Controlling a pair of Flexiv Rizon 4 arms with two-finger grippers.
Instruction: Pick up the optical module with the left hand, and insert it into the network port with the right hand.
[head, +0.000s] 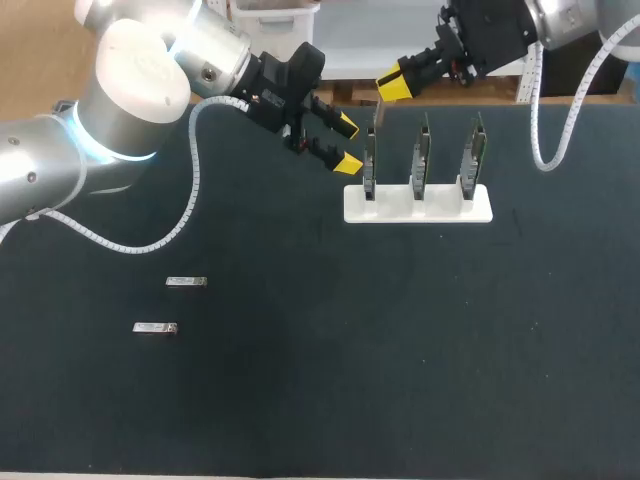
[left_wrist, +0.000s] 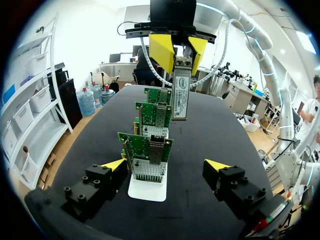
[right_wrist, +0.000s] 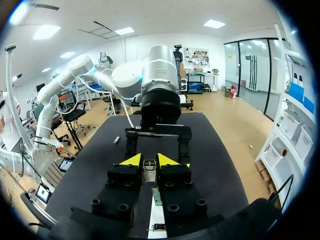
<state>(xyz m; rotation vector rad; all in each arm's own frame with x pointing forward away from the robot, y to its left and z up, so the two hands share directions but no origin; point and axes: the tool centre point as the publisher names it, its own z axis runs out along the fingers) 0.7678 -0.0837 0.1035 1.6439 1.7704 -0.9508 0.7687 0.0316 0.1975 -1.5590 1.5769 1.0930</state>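
Note:
My right gripper (head: 393, 85) is shut on a silver optical module (head: 377, 112) that hangs down just above the leftmost of three green network cards (head: 369, 160) on a white stand (head: 440, 210). From the left wrist, the module (left_wrist: 180, 92) sits between the right gripper's yellow fingers (left_wrist: 162, 50), over the near end of the card row (left_wrist: 149, 150). My left gripper (head: 348, 144) is open and holds nothing, level with the cards just left of the stand; its own view shows the left gripper (left_wrist: 166, 165) in line with the row. In the right wrist view my right gripper (right_wrist: 149, 161) clamps the module (right_wrist: 149, 171) above a card (right_wrist: 156, 196).
Two spare silver modules (head: 186, 282) (head: 155, 327) lie flat on the black table at the left. One of the spares (right_wrist: 116, 140) shows to the left of the left gripper in the right wrist view. The stand's white base (left_wrist: 147, 192) lies close ahead of the left gripper.

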